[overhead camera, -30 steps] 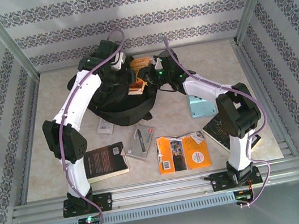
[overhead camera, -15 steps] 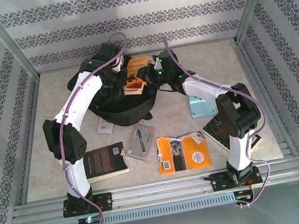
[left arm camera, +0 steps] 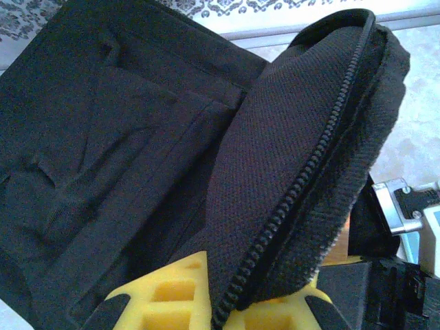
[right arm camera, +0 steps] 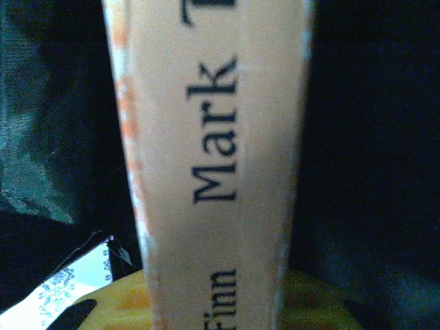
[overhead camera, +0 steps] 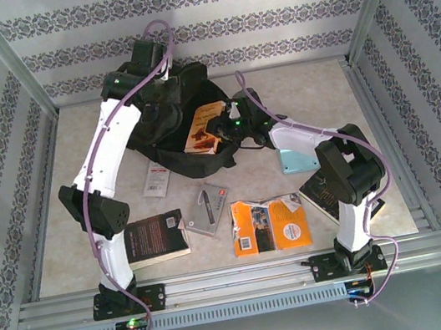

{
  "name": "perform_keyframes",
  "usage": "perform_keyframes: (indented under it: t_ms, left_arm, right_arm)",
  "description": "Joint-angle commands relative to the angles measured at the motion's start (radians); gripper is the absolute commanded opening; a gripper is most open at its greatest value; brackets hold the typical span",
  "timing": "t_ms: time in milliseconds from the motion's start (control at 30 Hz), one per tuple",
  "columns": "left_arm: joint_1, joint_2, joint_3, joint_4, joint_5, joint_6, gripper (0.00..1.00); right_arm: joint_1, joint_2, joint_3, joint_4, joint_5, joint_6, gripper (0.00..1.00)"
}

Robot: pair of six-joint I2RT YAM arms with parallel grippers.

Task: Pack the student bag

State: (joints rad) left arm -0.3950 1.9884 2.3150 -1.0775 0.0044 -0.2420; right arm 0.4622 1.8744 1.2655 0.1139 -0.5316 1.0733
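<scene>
Loading step: your left jaws clamp the rim of the student bag [left arm camera: 103, 137] at 12 o'clock; right jaws clamp the Mark Twain paperback [right arm camera: 213, 137]. Next, probably: slide it inside.

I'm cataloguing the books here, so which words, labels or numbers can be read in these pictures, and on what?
"Mark": on the spine of the tan book.
"Finn": same spine, lower down.
A large letter at the spine's top edge is cut off, unreadable.
Dark book, orange book, grey booklet: print too small to read.
Black bag: no lettering seen.
</scene>
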Motion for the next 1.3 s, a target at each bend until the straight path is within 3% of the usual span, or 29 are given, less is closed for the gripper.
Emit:
perform_keyframes:
  t_ms: [0,300,533,700,767,933,1100,1267]
  left_arm:
    - [-0.017,0.0,0.04,-0.002,0.026,0.015,0.0]
    - [-0.025,-0.018,0.04,0.019,0.101,-0.043,0.0]
    - [-0.024,-0.022,0.06,0.052,0.15,-0.09,0.0]
    - [-0.024,0.006,0.131,0.04,0.151,-0.105,0.0]
    - [-0.024,0.007,0.135,0.049,0.143,-0.109,0.0]
    - [-0.012,0.033,0.154,0.064,0.127,-0.12,0.0]
    - [0.016,0.04,0.151,0.049,0.084,-0.104,0.0]
    - [0.058,0.045,0.122,0.052,0.06,-0.103,0.0]
  right_arm:
    - [0.001,0.026,0.085,0.065,-0.001,-0.004,0.0]
    - [0.007,0.178,0.285,0.091,0.009,0.087,0.0]
    - [0.031,0.277,0.37,0.169,0.088,0.182,0.0]
    - [0.066,0.363,0.476,0.224,0.144,0.227,0.06]
    - [0.084,0.399,0.541,0.201,0.169,0.228,0.16]
    - [0.11,0.524,0.717,0.171,0.156,0.282,0.59]
    - [0.115,0.491,0.713,0.142,0.147,0.186,0.77]
    - [0.109,0.441,0.704,0.097,0.071,0.056,0.8]
